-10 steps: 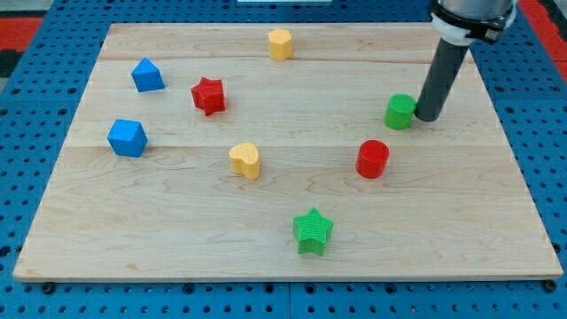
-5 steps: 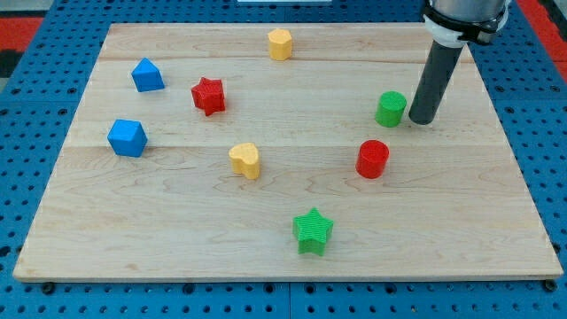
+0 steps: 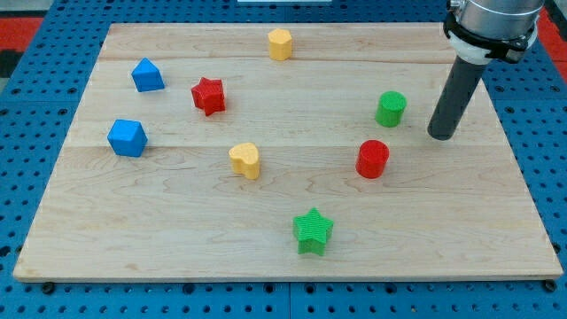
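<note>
My tip (image 3: 440,136) rests on the board at the view's right, touching no block. The green cylinder (image 3: 390,109) is nearest, a short gap to the tip's left and slightly higher in the view. A red cylinder (image 3: 373,159) stands below and left of the tip. Further off, a green star (image 3: 313,231) lies near the view's bottom and a yellow heart (image 3: 245,160) sits mid-board.
A yellow hexagonal block (image 3: 280,43) sits near the view's top. A red star (image 3: 208,96) and two blue blocks (image 3: 147,75) (image 3: 127,137) occupy the view's left. The wooden board (image 3: 496,204) lies on a blue pegboard surface (image 3: 549,115).
The tip pushed the green cylinder a little to the left, then drew back to the right and slightly down, leaving a gap between them.
</note>
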